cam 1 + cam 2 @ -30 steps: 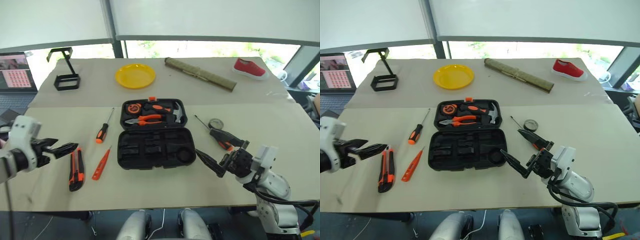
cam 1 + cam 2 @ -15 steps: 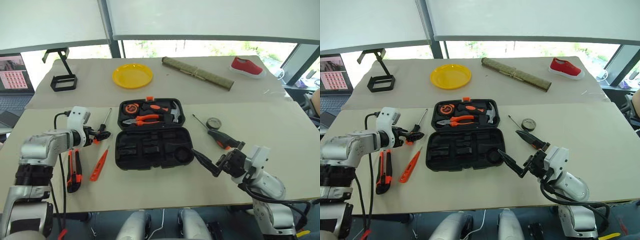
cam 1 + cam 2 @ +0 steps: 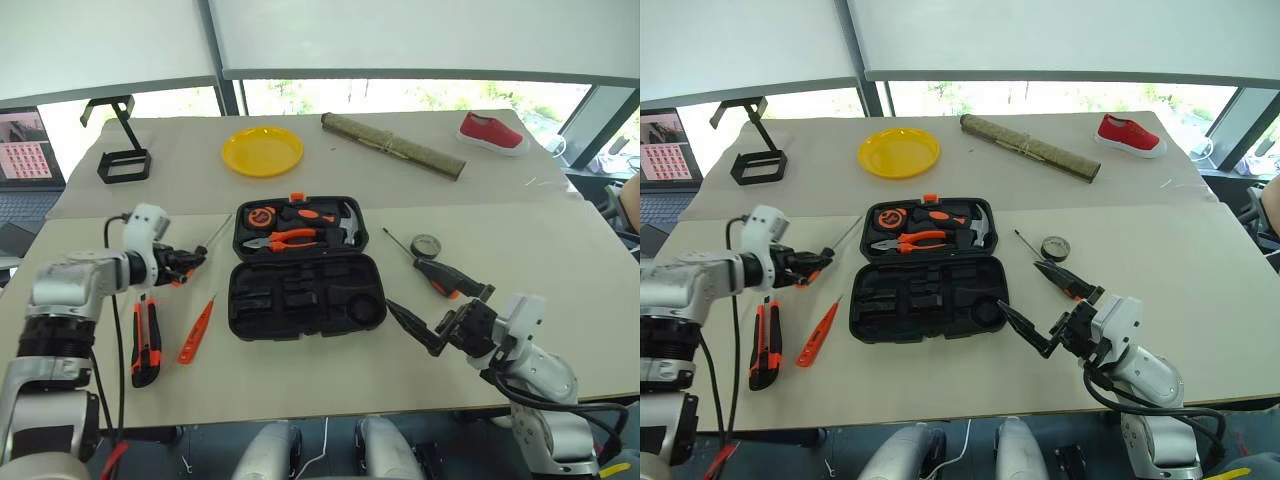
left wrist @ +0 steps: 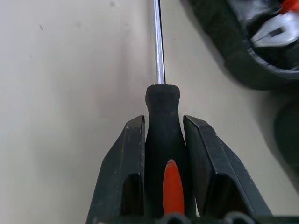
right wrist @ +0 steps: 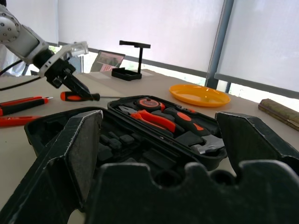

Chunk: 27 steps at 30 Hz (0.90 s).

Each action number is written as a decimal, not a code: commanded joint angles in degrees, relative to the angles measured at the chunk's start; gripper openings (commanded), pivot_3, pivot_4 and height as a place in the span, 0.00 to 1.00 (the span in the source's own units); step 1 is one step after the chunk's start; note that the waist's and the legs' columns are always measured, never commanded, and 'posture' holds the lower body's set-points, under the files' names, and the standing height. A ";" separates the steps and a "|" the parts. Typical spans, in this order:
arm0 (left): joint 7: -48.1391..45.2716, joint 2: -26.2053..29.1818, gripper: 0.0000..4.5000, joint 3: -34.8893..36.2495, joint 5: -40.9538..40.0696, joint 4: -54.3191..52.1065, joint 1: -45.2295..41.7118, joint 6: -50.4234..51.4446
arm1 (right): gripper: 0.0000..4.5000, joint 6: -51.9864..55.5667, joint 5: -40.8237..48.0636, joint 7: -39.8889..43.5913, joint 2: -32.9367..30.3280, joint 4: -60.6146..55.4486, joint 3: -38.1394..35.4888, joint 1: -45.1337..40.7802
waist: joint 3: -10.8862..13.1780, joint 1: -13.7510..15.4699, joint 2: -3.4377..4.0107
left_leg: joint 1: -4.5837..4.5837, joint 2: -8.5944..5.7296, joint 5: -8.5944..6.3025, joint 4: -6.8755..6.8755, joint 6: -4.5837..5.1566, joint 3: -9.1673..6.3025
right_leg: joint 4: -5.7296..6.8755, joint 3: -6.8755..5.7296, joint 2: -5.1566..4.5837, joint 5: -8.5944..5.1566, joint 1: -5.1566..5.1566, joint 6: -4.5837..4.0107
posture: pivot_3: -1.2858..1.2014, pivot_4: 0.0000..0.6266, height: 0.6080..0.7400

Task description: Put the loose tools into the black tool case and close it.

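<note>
The black tool case (image 3: 300, 300) lies open and flat mid-table. Its far half holds pliers, a hammer and a tape measure, and its near half shows bare slots. Left of it, my left gripper (image 3: 193, 259) is shut on the handle of an orange-and-black screwdriver (image 4: 162, 100), whose shaft points toward the case. A slim orange tester screwdriver (image 3: 198, 330) and the utility knife (image 3: 147, 340) lie nearer the front left. Another screwdriver (image 3: 440, 272) and a small tape roll (image 3: 428, 243) lie right of the case. My right gripper (image 3: 428, 322) hovers open at the case's near right corner.
At the back stand a yellow plate (image 3: 263, 150), a black wire stand (image 3: 115, 150), a rolled mat (image 3: 395, 147) and a red shoe (image 3: 490, 131). A screen (image 3: 25, 150) sits off the table's left edge.
My left arm swung in from the far left to the screwdriver, and its fingers shut on the handle. The right arm stayed put.
</note>
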 commanded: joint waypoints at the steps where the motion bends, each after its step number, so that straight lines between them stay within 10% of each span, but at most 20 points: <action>1: -14.14 3.53 0.18 0.85 0.06 -5.68 -0.44 -15.96 | 1.00 0.62 1.96 -0.37 -1.18 -3.82 -2.02 0.72 | 0.00 0.11 0.00 | -0.01 -0.01 0.00 0.00 0.01 0.00 | -0.02 0.00 -0.03 0.00 0.01 0.00 | 0.52 0.24 1.00; 14: -26.54 -5.16 0.18 -22.18 19.74 -7.99 -10.22 -36.98 | 1.00 1.78 1.80 -1.54 -1.89 -6.54 -1.39 3.50 | 0.02 0.95 -0.03 | -0.15 -0.01 -0.01 0.04 0.12 0.14 | -0.06 0.07 0.02 0.00 -0.02 0.01 | 0.52 0.24 1.00; 27: -26.21 -10.52 0.18 -25.98 29.20 1.76 -15.89 -37.09 | 1.00 1.32 0.15 -3.90 -0.71 -7.82 -0.37 4.88 | 0.04 0.31 -0.06 | -0.17 -0.01 -0.07 0.24 0.25 0.21 | -0.03 0.05 0.06 -0.04 0.02 0.08 | 0.52 0.24 1.00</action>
